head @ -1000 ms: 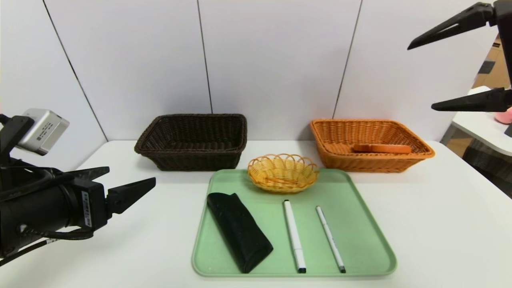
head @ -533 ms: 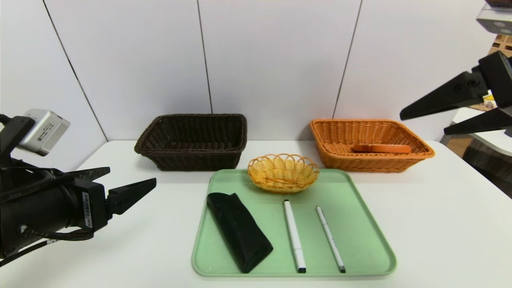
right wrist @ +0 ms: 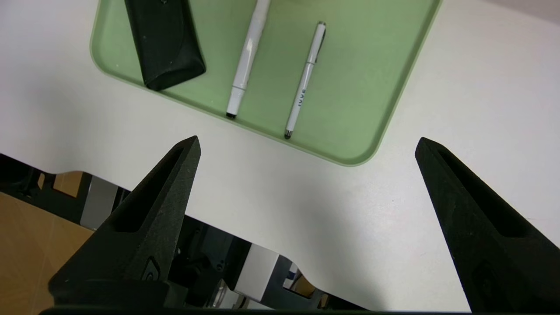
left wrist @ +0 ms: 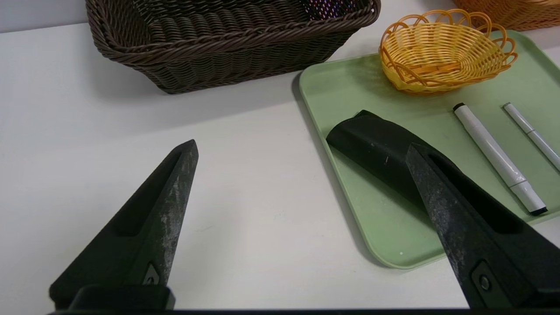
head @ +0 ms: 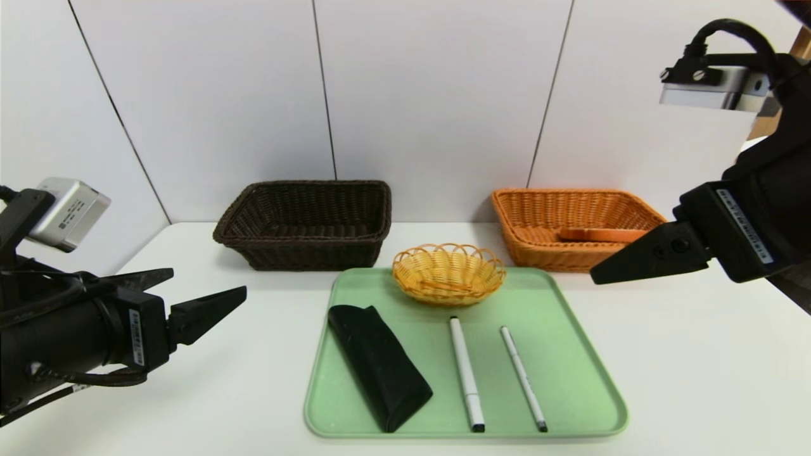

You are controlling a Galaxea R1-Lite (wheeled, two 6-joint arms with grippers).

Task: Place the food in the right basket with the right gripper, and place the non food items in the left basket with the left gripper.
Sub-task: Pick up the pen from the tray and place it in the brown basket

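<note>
A green tray (head: 570,354) holds a black pouch (head: 378,365), a white marker (head: 466,373), a thin white pen (head: 523,379) and a small yellow wicker basket (head: 448,272). Behind it stand the dark brown left basket (head: 305,223) and the orange right basket (head: 545,221), where a flat brown food piece (head: 595,235) lies. My left gripper (head: 208,283) hovers open left of the tray, nothing between its fingers; the pouch (left wrist: 376,144) lies just past one finger. My right gripper (head: 618,266) hangs open and empty in front of the orange basket, above the table right of the tray (right wrist: 372,109).
The white table (head: 697,354) ends at a front edge (right wrist: 245,236) below my right gripper, with the robot base beneath. White wall panels stand close behind both baskets. A side table shows at the far right.
My right arm has swung down from high at the right edge to a low spot in front of the orange basket, jaws still wide. The left arm has barely moved.
</note>
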